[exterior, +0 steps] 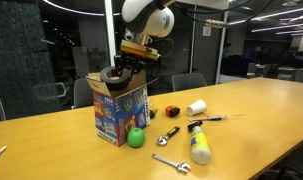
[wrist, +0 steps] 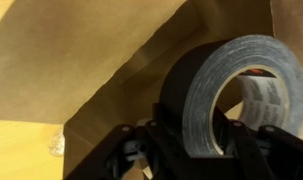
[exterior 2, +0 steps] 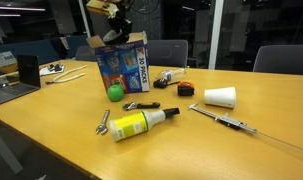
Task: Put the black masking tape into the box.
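Note:
My gripper (wrist: 196, 150) is letting go of the black masking tape (wrist: 196, 100), a black roll with a grey sidewall, on edge. In the wrist view the roll hangs inside the open brown cardboard box (wrist: 101, 60). In both exterior views the gripper (exterior: 119, 73) (exterior 2: 116, 32) is at the top opening of the blue printed box (exterior: 121, 112) (exterior 2: 123, 70) standing on the wooden table. The tape shows as a dark shape at the opening (exterior: 113, 76).
On the table (exterior: 251, 120) next to the box lie a green ball (exterior: 136, 138), a wrench (exterior: 171, 162), a yellow-white bottle (exterior: 199, 145), a white cup (exterior: 196, 107), an orange-black object (exterior: 172, 111) and a caliper (exterior: 216, 119). A laptop (exterior 2: 16, 80) sits at one end.

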